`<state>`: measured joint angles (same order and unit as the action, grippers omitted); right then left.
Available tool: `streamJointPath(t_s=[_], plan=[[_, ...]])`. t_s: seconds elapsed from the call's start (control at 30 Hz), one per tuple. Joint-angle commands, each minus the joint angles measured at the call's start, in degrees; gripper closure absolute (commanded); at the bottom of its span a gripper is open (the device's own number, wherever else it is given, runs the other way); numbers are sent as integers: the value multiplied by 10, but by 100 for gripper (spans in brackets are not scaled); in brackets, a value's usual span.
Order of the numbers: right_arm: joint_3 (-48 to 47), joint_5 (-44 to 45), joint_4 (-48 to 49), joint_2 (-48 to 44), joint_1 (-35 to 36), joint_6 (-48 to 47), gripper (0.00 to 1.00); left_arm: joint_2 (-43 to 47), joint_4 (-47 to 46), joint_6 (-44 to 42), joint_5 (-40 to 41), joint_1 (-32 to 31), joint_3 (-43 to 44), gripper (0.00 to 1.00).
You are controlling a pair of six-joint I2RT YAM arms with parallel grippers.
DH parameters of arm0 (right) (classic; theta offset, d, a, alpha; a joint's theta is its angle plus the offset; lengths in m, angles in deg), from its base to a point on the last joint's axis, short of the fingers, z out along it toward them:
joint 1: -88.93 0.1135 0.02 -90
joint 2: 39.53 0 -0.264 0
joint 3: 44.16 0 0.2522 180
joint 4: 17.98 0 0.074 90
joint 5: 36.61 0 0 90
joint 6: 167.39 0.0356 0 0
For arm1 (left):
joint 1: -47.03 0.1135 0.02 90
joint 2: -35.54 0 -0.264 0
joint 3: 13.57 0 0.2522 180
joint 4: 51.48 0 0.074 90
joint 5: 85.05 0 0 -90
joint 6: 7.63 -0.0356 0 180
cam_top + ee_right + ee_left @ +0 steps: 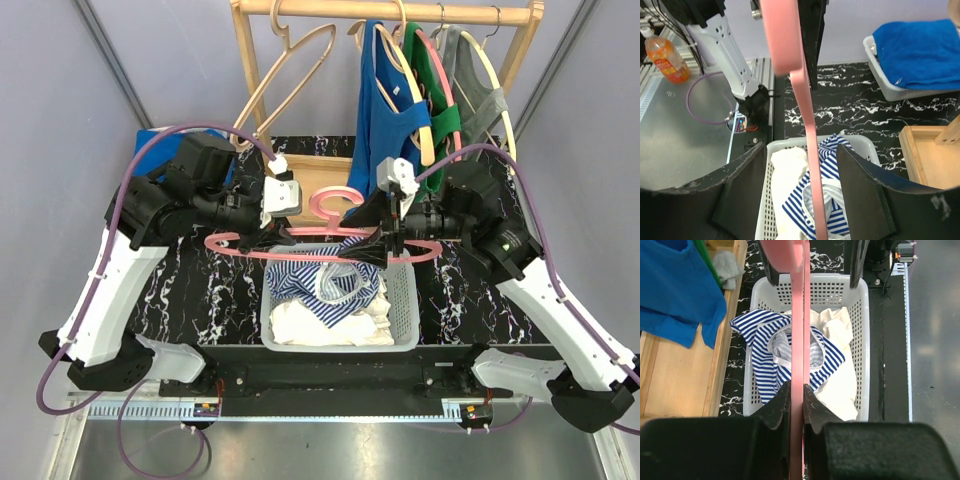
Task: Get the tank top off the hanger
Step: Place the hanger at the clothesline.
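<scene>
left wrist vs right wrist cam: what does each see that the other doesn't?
Left wrist only: the hanging blue garment and a bit of grey garment at the top left.
Right wrist only: an orange bottle, a purple cable, and a second basket holding blue cloth.
Both: the pink hanger running down mid-frame. Below it is the white basket with the striped tank top lying on white cloth. The wooden rack base shows beside it.
</scene>
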<state>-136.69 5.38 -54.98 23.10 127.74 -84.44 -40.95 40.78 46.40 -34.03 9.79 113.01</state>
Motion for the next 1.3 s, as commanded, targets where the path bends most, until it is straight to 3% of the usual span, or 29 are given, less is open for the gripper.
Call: streamJointPath(t_s=[0.0, 0.03, 0.3, 0.4, 0.47, 0.5, 0.53, 0.63, 0.73, 1.07, 1.2, 1.27], plan=[[-26, 22, -26, -5, 21, -39, 36, 10, 100, 5, -29, -10, 15, 100], [-26, 26, -27, -5, 22, -40, 38, 11, 100, 5, -28, -11, 15, 100], [-11, 43, -22, -22, 23, -38, 90, 21, 100, 1, -28, -11, 14, 100], [-1, 58, -20, -35, 23, -39, 98, 23, 99, 4, -32, -11, 20, 100], [5, 64, -20, -44, 23, -41, 99, 25, 100, 4, -32, -11, 25, 97], [11, 72, -21, -49, 23, -42, 100, 27, 100, 4, -32, -11, 28, 87], [15, 77, -22, -54, 23, -43, 100, 28, 100, 3, -31, -11, 28, 68], [28, 92, -23, -76, 22, -44, 100, 37, 100, -2, -25, -11, 29, 55], [36, 101, -29, -100, 23, -40, 100, 49, 97, -12, -13, -11, 27, 52], [31, 111, -57, -127, 23, -35, 100, 67, 95, -20, -6, -10, 1, 56], [32, 122, -67, -138, 23, -38, 100, 78, 91, -22, 3, -10, -8, 66], [32, 128, -74, -145, 23, -40, 100, 78, 90, -24, 9, -10, -9, 78]])
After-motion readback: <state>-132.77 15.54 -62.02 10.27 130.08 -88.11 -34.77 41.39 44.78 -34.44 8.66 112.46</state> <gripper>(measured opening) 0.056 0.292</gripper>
